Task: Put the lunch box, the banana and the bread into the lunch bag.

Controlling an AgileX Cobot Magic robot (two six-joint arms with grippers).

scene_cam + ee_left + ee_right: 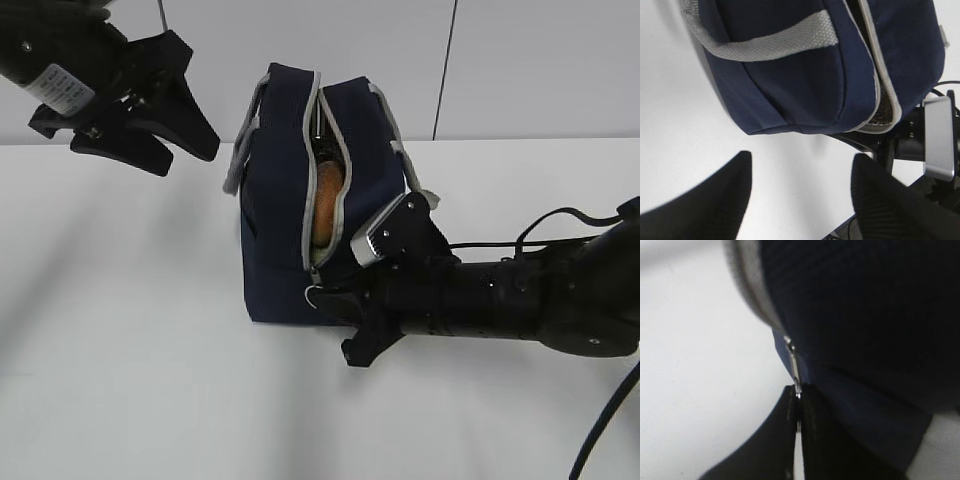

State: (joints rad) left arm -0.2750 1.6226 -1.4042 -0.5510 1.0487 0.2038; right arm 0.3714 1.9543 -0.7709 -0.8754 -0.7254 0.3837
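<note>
The navy lunch bag (275,200) lies on the white table with its grey zipper partly open. The golden-brown bread (328,205) shows through the gap. My right gripper (325,300) is at the bag's near end, shut on the metal ring pull (314,296). In the right wrist view the pull (795,371) is pinched between the closed fingertips of the gripper (799,392), against the bag (865,315). My left gripper (188,155) is open and empty, raised left of the bag. It (800,170) hangs over bare table near the bag (790,75). The lunch box and banana are out of view.
The white table (120,330) stretches left of and in front of the bag. A pale wall stands behind. The right arm (500,300) lies low across the table's right side, with black cables (600,420) trailing at the right edge.
</note>
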